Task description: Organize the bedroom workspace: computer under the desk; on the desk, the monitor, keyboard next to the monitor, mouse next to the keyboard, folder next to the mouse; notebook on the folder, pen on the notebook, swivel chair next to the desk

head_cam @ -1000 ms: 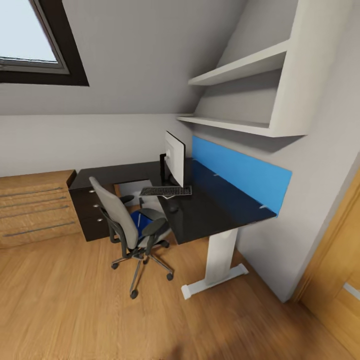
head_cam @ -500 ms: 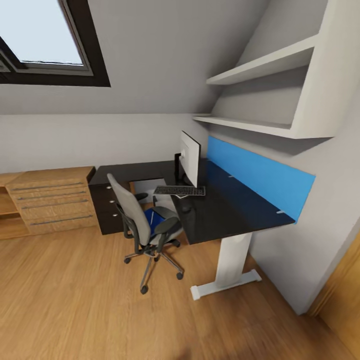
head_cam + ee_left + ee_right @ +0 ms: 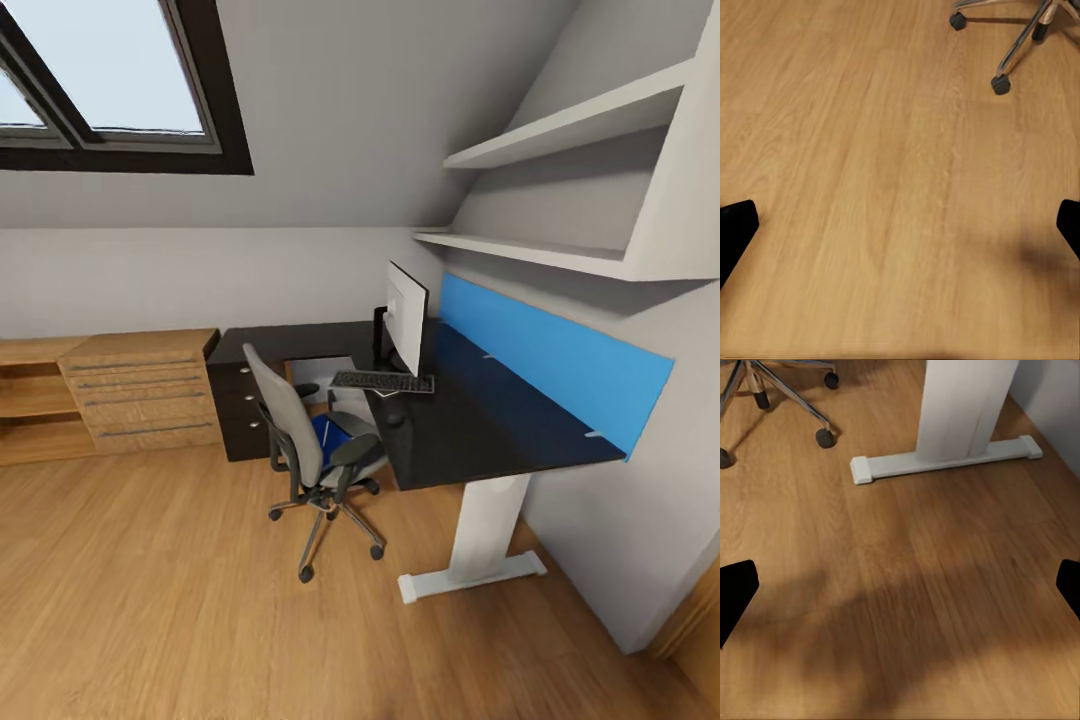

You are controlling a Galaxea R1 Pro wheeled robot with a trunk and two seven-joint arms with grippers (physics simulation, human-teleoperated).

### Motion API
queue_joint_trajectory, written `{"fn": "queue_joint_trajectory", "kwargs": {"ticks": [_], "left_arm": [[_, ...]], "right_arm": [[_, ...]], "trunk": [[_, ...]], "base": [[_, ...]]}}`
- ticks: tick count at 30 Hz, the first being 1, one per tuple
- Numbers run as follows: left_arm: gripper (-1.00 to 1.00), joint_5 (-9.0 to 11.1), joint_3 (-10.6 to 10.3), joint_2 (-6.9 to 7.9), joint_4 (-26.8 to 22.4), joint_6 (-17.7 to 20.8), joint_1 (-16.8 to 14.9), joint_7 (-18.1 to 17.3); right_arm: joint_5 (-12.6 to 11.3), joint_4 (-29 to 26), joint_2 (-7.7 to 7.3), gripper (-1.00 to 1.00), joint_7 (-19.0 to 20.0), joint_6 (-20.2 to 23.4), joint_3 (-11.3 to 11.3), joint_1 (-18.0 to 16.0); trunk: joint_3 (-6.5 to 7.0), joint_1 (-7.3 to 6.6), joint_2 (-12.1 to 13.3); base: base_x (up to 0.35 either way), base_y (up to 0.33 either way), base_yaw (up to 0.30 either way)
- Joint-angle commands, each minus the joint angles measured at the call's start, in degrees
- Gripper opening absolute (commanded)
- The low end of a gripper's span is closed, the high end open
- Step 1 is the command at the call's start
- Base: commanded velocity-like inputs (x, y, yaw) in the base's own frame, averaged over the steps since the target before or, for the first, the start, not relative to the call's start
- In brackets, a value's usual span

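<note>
A home study corner tucked into an attic room. The pale grey walls slope inward under the roof, and a dark-framed skylight (image 3: 110, 85) sits in the slope at about ten o'clock. Light wood planks cover the floor (image 3: 150, 600). A long black desk (image 3: 480, 430) runs along the wall at two o'clock, carrying a monitor (image 3: 405, 318) and a keyboard (image 3: 382, 382), with a blue panel (image 3: 560, 365) behind it and white shelves (image 3: 580, 190) above. A grey swivel chair (image 3: 305, 440) stands at the desk, and a light-wood drawer chest (image 3: 140, 390) sits against the wall at nine o'clock
</note>
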Motion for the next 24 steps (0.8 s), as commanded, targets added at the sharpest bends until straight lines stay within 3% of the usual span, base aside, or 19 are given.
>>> {"fn": "queue_joint_trajectory", "kwargs": {"ticks": [1,14,24], "left_arm": [[1.00,0.34,-0.25,-0.02,-0.01,-0.12,-0.02,0.09],[1.00,0.30,-0.35,-0.23,-0.02,-0.12,-0.02,0.09],[1.00,0.35,-0.28,-0.36,-0.08,-0.12,-0.02,0.09]], "right_arm": [[0.49,0.01,0.00,1.00,-0.58,-0.08,0.07,-0.02],[0.55,0.02,0.04,1.00,-0.58,-0.14,0.14,-0.01],[0.58,0.02,0.01,1.00,-0.50,-0.07,0.15,-0.01]], "trunk": [[-0.06,0.00,-0.04],[-0.06,0.00,-0.04],[-0.18,0.00,-0.04]], "base": [[0.000,0.000,0.278],[-0.006,0.006,0.279],[-0.134,0.172,0.177]]}}
